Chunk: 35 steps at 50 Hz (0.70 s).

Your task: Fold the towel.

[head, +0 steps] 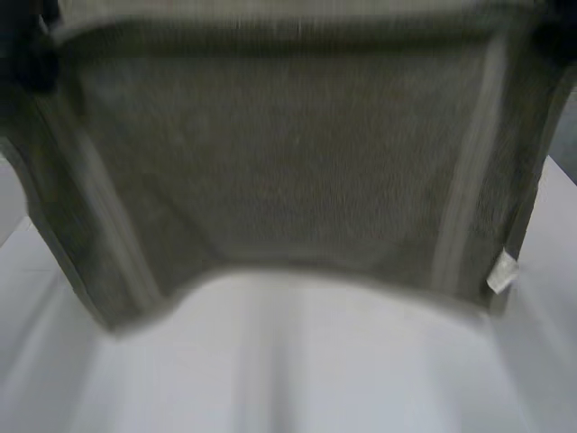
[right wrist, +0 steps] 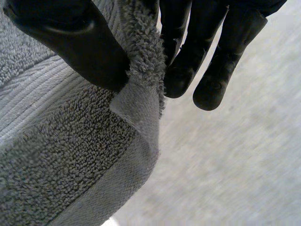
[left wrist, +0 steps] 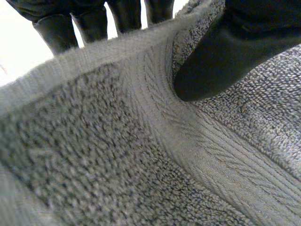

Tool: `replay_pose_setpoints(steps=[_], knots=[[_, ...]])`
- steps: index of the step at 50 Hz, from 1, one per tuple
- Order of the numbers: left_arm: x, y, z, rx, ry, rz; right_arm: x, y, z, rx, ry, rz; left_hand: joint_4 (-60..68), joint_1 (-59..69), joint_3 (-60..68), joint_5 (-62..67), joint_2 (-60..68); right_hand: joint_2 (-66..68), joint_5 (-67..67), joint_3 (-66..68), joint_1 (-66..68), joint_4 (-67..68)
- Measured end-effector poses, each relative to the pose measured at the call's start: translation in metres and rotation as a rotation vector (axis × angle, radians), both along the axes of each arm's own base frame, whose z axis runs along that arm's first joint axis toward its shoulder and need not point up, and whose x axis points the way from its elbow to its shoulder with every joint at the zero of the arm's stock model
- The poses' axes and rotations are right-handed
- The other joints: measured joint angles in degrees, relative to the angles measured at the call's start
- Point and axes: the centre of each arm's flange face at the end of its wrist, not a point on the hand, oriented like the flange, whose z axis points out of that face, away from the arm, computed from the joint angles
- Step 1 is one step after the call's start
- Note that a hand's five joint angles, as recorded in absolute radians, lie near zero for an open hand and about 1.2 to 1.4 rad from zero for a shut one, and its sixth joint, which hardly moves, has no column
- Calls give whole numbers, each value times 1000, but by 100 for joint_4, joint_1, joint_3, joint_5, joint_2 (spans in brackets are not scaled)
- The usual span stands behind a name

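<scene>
One grey towel [head: 288,153] is hanging spread above the white table [head: 297,361]. Its long axis is running from 9 to 3 o'clock, and its lower edge is facing 6. Its upper corners, at 11 and 1 o'clock, are running out of the head view and blurring into dark patches. Two paler woven bands are running down it, and one white label [head: 502,271] is dangling at 4 o'clock. The left hand [left wrist: 221,61] is pinching the towel's upper edge between thumb and fingers [left wrist: 56,30]. The right hand [right wrist: 75,42] is clamping a corner likewise.
</scene>
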Motion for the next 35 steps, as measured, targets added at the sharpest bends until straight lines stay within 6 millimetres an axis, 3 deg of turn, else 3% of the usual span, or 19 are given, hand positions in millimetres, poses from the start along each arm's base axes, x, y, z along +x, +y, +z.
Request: replay_pose_setpoints(steps=[9, 15, 18, 22, 24, 27, 28, 31, 35], knots=[[-11, -48, -91, 290, -108, 0, 37, -31, -75, 190, 129, 63, 0, 11, 3, 33, 0, 26, 0, 0, 0, 0], [-26, -79, -119, 309, -181, -16, 61, -62, -108, 167, 215, 44, 0, 17, 5, 33, 0, 26, 0, 0, 1, 0], [-33, -94, -115, 253, -181, -23, 69, -81, -111, 72, 245, 11, 0, 20, 5, 33, 0, 26, 0, 0, 1, 0], [-47, -112, -82, 65, -103, -51, 76, -113, -85, -224, 227, -83, 0, 20, 7, 33, 1, 26, 0, 0, 1, 0], [-54, -114, -51, -67, -28, -79, 77, -121, -59, -394, 187, -132, 0, 21, 9, 33, 2, 26, 0, 0, 1, 0], [-58, -107, -11, -214, 65, -114, 75, -121, -31, -537, 138, -168, 0, 22, 10, 33, 4, 26, 0, 0, 2, 0], [-57, -100, 14, -302, 126, -139, 74, -118, -15, -606, 106, -182, 0, 22, 10, 33, 4, 26, 0, 0, 2, 0], [-54, -85, 51, -419, 216, -180, 71, -109, 9, -677, 45, -184, 0, 22, 11, 33, 4, 26, 0, 0, 2, 0], [-47, -76, 72, -476, 284, -212, 67, -100, 16, -631, -7, -150, 0, 23, 11, 33, 4, 26, 0, 0, 2, 0]])
